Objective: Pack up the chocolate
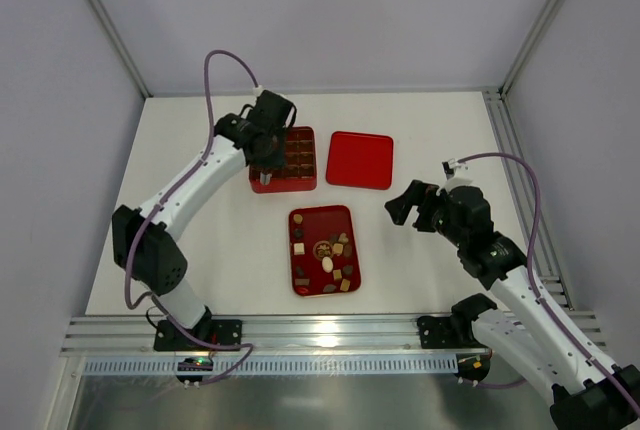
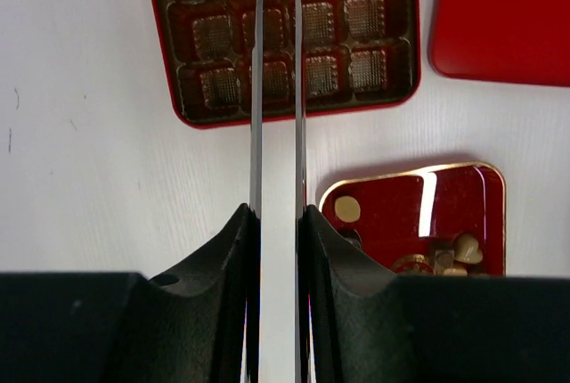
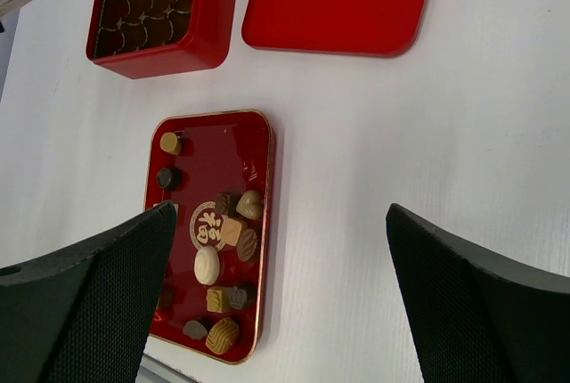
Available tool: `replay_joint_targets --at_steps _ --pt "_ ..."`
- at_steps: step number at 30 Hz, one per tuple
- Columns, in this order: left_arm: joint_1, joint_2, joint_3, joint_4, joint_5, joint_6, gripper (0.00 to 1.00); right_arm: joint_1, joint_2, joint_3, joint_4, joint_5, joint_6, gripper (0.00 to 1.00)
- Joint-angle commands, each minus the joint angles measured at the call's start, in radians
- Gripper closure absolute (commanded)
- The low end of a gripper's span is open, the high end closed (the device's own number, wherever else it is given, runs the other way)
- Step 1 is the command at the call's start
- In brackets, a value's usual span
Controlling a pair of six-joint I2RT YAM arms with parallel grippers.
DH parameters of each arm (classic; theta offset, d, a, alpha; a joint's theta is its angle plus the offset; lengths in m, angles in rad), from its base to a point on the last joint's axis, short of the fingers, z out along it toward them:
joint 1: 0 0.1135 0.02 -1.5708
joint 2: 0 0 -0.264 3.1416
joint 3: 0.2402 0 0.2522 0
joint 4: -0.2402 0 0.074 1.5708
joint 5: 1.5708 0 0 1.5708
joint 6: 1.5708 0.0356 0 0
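Observation:
Several chocolate pieces (image 1: 328,253), dark, tan and cream, lie in a flat red tray (image 1: 312,218) at the table's middle; they also show in the right wrist view (image 3: 207,264) and the left wrist view (image 2: 347,208). My left gripper (image 1: 268,140) (image 2: 278,209) is shut on thin metal tongs (image 2: 276,89), whose tips reach over the red grid box (image 1: 257,186) (image 2: 166,36) (image 3: 169,53). I cannot tell whether the tongs hold a piece. My right gripper (image 1: 405,205) (image 3: 280,214) is open and empty, right of the tray.
A flat red lid (image 1: 360,160) (image 2: 508,18) (image 3: 338,0) lies right of the box. A metal rail (image 1: 330,330) runs along the table's near edge. White walls enclose the table at the back and sides.

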Motion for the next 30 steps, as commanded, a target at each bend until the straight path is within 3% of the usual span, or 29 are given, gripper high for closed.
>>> replay_joint_targets --at_steps 1,9,20,30 --pt "0.052 0.062 0.078 0.065 0.015 0.037 0.77 0.004 0.004 0.052 0.008 0.001 -0.016 0.0" --pt "0.115 0.176 0.168 0.062 0.036 0.068 0.77 0.002 0.001 0.05 0.005 -0.002 -0.016 0.0" --pt "0.121 0.257 0.195 0.077 0.003 0.091 0.74 0.002 0.001 0.044 0.007 -0.007 -0.01 0.0" --pt "0.127 0.263 0.192 0.082 0.001 0.1 0.62 0.004 -0.006 0.04 0.004 -0.004 -0.008 0.0"
